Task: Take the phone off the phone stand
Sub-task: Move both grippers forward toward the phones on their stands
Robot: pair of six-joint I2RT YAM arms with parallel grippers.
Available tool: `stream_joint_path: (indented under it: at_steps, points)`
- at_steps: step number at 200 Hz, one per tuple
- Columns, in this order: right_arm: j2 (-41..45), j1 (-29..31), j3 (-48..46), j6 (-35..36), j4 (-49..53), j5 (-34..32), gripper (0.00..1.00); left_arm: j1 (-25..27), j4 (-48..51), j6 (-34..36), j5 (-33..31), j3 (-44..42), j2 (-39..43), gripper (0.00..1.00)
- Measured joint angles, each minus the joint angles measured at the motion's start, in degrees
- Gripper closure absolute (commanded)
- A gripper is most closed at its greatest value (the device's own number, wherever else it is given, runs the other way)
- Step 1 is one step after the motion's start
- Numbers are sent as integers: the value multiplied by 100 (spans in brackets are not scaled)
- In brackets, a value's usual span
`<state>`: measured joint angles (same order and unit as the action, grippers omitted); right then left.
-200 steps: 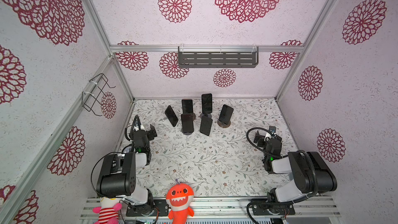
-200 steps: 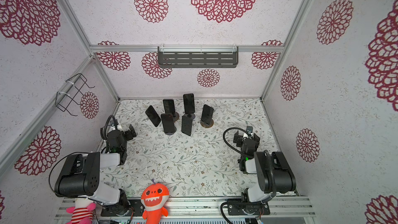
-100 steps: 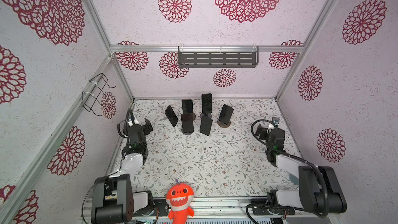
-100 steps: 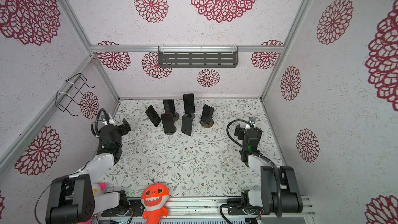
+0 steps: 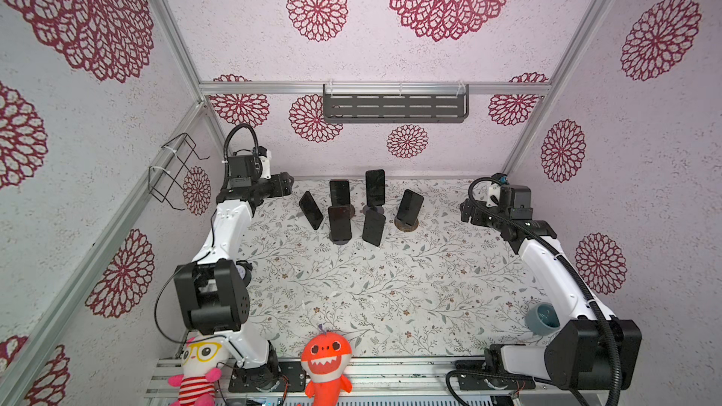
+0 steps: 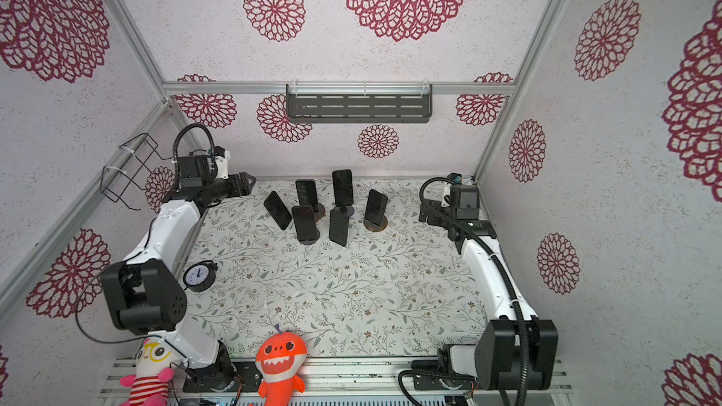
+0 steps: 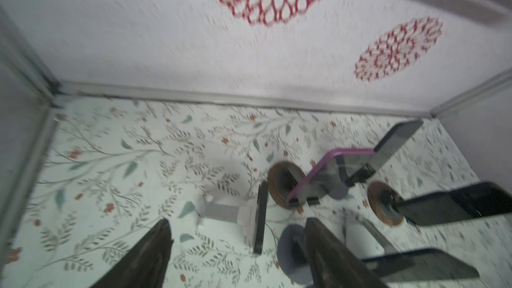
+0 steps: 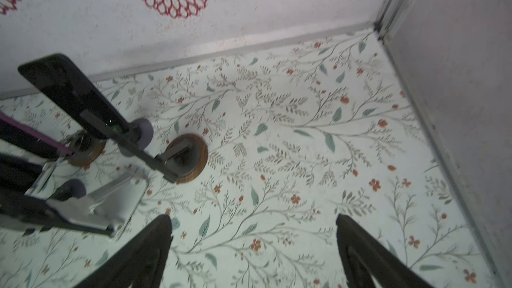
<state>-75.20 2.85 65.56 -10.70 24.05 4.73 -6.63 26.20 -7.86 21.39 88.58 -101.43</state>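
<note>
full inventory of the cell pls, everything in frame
phones: six, black, upright on stands, clustered at the table's far middle
phone stands: brown, grey and silver bases, under the phones; count unclear
table: one, floral-patterned
shelf: one, grey, back wall
wire rack: one, black, left wall
alarm clock: one, black, table's left edge beside the left arm
cup: one, blue-grey, table's right edge by the right arm
shark plush: one, orange, front rail
doll plush: one, white and pink, yellow glasses, front left
left pincer: black, open, left of the phones
right pincer: black, open, right of the phones
</note>
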Motion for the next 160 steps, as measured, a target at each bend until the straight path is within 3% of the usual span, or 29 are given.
stream_joint_path:
  at_steps: [52, 143, 160]
  points:
    - [-15, 201, -4, -15, 1056, 319, 10, 59, 719, 256, 688, 490, -866, 36]
    - [136, 295, -273, -96, 1244, 136, 10, 433, 787, 492, 385, 540, -1307, 68]
    - [188, 299, -332, -94, 1250, 96, 10, 450, 811, 527, 343, 520, -1349, 78]
